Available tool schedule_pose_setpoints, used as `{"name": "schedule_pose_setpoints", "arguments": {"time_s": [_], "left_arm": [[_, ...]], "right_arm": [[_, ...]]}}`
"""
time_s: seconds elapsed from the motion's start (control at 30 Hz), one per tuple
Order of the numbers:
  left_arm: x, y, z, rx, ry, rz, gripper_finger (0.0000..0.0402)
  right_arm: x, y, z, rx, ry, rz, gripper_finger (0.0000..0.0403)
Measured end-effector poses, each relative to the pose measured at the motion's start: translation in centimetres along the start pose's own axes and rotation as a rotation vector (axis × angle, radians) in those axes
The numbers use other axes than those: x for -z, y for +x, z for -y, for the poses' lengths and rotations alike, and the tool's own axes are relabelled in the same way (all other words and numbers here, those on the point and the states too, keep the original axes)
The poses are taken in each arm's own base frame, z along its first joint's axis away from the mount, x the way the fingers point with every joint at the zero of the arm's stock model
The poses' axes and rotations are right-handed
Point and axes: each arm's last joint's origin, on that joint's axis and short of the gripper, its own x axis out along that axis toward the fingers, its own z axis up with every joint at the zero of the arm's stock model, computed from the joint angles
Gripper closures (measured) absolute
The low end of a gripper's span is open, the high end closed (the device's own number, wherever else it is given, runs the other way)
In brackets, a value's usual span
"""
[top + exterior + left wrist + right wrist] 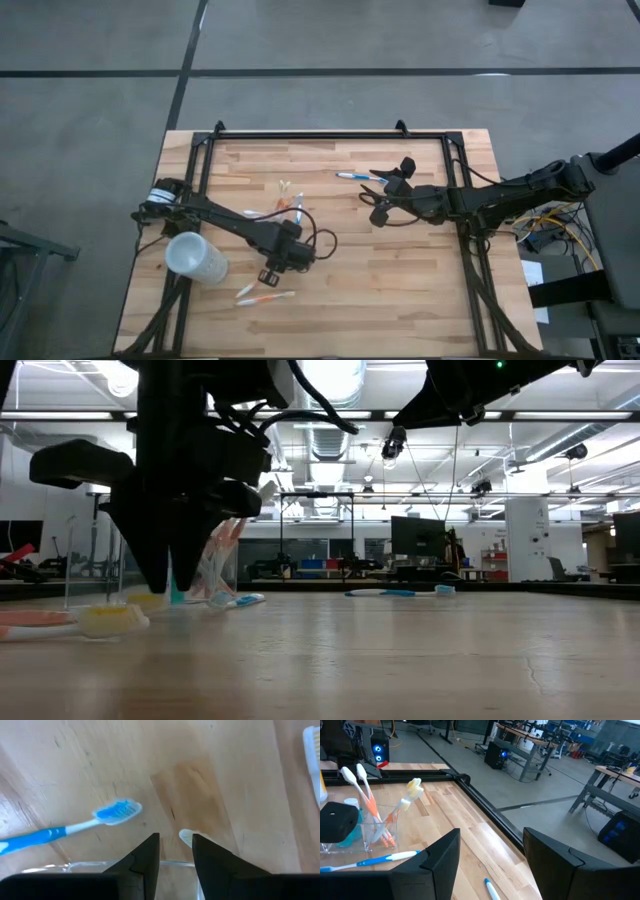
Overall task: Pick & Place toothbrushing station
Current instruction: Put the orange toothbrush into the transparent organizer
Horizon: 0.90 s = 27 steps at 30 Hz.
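Left claw (pixel 175 851) hangs low, jaws slightly parted on nothing, a slim blue-and-white plastic toothbrush (pixel 75 824) just beyond its tips: light, stiff, slippery, best pinched mid-handle, the clear plastic tumbler (pixel 372 832) of orange brushes beyond

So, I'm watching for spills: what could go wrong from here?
The left claw is low and close to the clear tumbler of white-orange toothbrushes; a sideways move could tip it. The slim white-blue toothbrush lies flat on the wooden table, so a grab may scrape the wood or skid it away. The right claw waits open, farther right.
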Motion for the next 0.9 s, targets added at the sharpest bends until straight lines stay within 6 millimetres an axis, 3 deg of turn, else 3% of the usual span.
{"name": "schedule_pose_setpoints", "arguments": {"time_s": [0.57,0.9], "left_arm": [[1.2,0.0,0.4,0.058,-0.17,-0.122,0.0282],[2.2,-0.2,0.5,0.059,-0.142,-0.225,0.0282]], "right_arm": [[0.0,0.0,0.0,0.0,0.0,0.0,0.0193],[0.0,0.0,0.0,0.0,0.0,0.0,0.0193]]}}
